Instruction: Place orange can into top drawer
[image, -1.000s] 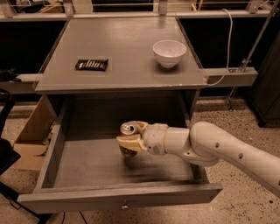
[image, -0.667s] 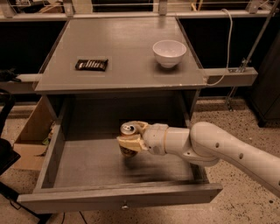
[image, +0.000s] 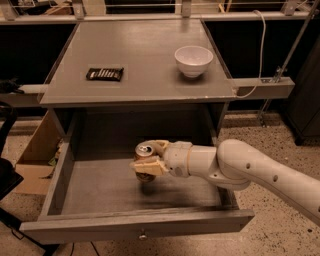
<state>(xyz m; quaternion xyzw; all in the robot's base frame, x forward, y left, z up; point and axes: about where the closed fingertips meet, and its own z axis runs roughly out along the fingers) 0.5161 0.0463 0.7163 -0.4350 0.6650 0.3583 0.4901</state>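
The orange can (image: 144, 153) stands upright inside the open top drawer (image: 100, 187), near the middle of its floor, silver top with pull tab facing up. My gripper (image: 149, 157) reaches in from the right on a white arm, and its tan fingers (image: 148, 166) are opening around the can's sides. The can's base is at or just above the drawer floor; I cannot tell if it touches. The drawer's front panel with its small round knob (image: 143, 234) is pulled out toward the camera.
On the grey table top (image: 140, 80) lie a dark candy bar (image: 104, 74) at the left and a white bowl (image: 193, 60) at the right. A cardboard box (image: 35, 155) stands on the floor left of the drawer. A white cable (image: 261, 45) hangs at the right.
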